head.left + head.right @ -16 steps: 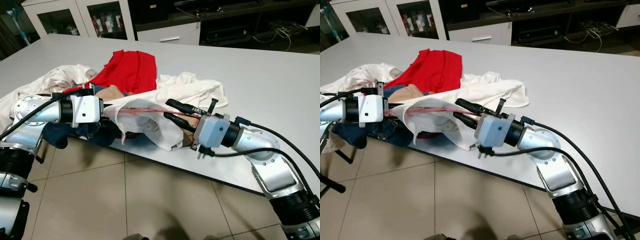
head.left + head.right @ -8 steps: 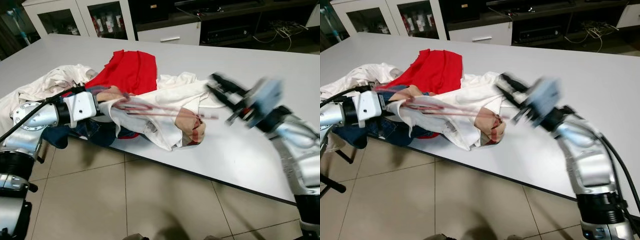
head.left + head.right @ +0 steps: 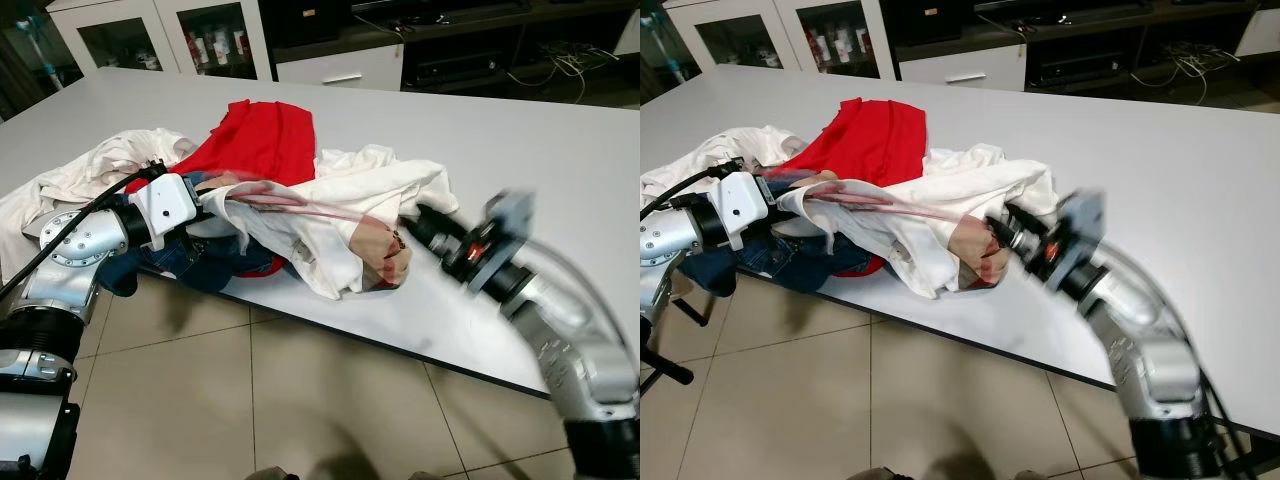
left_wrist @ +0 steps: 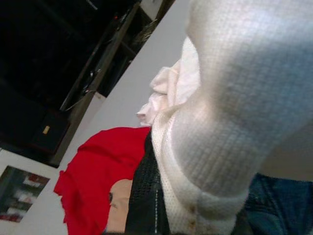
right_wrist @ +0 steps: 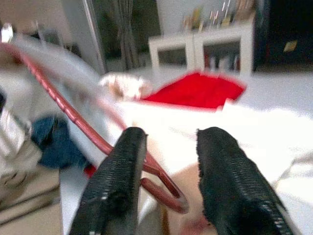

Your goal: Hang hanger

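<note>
— Where is the hanger, and what are your grippers doing?

— The red hanger lies across the heap of clothes at the near edge of the grey table, mostly in the open over a white shirt. My left gripper is buried in that shirt at the hanger's left end; cloth covers the fingers, so I cannot tell whether they are spread or pressed together. My right gripper is at the hanger's other end, fingers spread, with the red bar and its end loop lying in the gap between them, not pinched. This arm is blurred in the head views.

— Any containers, and what is in them?

— Behind the table stands a white cabinet with glass doors; bottles and small packets sit on its shelves, too small to identify. Beside it is a white drawer unit, closed. Dark shelving on the right holds cables and black boxes.

— Any writing or labels?

— None that I can read.

— What else is in the heap?

— A red garment behind the shirt, another white garment to the left, and blue jeans hanging over the table edge under my left arm.
</note>
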Motion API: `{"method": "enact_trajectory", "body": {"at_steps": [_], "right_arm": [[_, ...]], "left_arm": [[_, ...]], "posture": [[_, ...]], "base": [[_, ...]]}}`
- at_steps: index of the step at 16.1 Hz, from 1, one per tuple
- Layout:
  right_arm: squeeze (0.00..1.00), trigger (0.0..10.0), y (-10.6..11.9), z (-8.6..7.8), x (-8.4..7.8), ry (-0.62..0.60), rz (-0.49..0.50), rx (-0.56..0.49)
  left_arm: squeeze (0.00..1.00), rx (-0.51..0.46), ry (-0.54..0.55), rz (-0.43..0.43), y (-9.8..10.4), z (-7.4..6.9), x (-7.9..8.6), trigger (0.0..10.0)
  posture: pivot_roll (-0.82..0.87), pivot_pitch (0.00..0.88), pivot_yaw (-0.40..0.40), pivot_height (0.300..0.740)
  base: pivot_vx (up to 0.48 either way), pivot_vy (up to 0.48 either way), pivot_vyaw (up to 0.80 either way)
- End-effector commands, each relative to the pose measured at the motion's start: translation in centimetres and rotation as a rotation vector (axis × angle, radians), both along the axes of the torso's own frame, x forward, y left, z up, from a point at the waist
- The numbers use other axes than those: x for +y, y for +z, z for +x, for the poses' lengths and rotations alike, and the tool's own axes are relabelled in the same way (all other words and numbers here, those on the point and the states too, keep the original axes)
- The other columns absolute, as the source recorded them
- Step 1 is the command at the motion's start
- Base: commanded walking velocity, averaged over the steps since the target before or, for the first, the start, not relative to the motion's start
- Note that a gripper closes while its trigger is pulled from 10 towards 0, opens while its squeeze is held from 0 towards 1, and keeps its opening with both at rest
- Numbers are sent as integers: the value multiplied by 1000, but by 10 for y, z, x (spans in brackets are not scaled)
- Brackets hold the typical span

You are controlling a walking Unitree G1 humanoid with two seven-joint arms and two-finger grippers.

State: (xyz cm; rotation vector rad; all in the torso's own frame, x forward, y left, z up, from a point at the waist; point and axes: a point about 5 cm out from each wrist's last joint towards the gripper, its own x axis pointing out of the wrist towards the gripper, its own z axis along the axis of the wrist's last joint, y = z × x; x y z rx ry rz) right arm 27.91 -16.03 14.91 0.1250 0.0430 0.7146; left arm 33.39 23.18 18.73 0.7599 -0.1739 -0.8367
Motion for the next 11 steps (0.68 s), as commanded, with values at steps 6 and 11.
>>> {"method": "enact_trajectory", "body": {"at_steps": [6,11], "right_arm": [[0,10000,12,27,-34,-270,55,-12],[0,10000,44,38,-109,-623,91,-99]], "left_arm": [[0,-43,16,-40,4,1,-1,0],[0,-29,5,-34,-1,-1,-4,0]], "posture": [[-122,0,117,740],[-132,0,115,740]], "base": [[0,0,0],[0,0,0]]}}
